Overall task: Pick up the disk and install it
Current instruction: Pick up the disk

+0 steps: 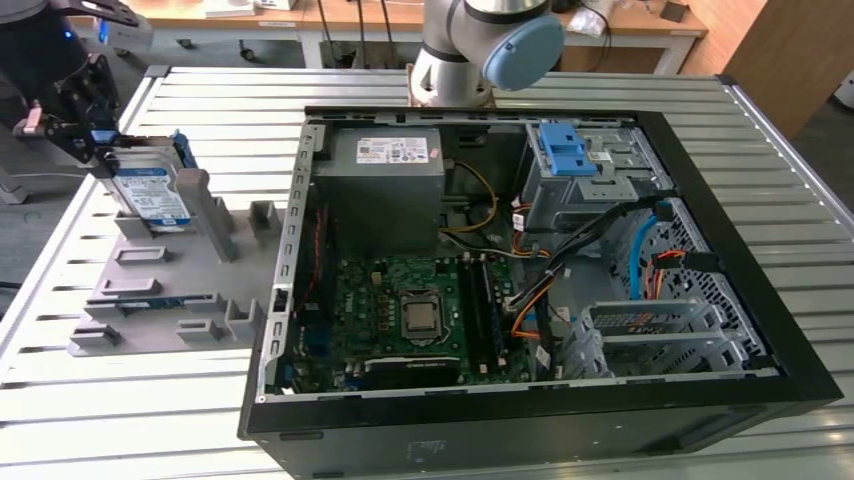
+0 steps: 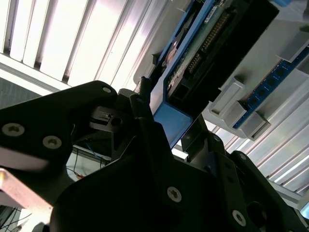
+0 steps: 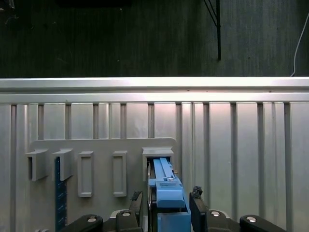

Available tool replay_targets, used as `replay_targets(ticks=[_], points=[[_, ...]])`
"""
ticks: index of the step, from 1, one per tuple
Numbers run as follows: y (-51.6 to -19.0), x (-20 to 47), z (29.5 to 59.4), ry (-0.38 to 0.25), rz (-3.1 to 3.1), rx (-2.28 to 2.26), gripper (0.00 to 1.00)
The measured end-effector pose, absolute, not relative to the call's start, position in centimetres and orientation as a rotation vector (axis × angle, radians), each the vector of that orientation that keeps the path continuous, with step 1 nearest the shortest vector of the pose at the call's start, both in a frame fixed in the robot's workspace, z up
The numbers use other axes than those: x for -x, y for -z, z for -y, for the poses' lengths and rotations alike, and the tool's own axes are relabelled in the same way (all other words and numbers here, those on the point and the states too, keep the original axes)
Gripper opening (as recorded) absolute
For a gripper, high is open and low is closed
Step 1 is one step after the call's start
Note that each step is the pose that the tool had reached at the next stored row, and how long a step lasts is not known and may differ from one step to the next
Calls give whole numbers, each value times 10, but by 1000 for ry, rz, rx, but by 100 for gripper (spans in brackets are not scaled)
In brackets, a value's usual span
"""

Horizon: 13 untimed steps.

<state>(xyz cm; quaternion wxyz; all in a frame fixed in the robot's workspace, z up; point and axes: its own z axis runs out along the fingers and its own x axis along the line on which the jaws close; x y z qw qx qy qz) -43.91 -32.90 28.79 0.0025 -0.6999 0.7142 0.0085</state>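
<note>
The disk point(image 1: 150, 190) is a silver drive with a white-and-blue label and a blue frame. It stands on edge in a slot at the far end of the grey fixture plate point(image 1: 140, 290), at the exterior view's left. My gripper point(image 1: 107, 160) comes at it from above, with one black finger on each flat side, closing on it. In the first wrist view the disk's blue edge point(image 3: 168, 193) runs between the fingers point(image 3: 197, 202) and into the slot. The second wrist view shows the blue frame point(image 2: 169, 123) between the gripper point(image 2: 166, 121) fingers.
The open computer case point(image 1: 287, 300) lies in the middle of the slatted metal table point(image 1: 214, 110). Inside are a grey power-supply box point(image 1: 387, 165), a motherboard point(image 1: 414, 310) and a drive bay with light-blue latches point(image 1: 567, 150). The arm's base point(image 1: 481, 50) stands behind the case.
</note>
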Motion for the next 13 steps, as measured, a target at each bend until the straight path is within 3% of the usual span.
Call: replay_targets(ticks=[13], points=[[-287, 439, 328, -27, -2240, 2195, 51]])
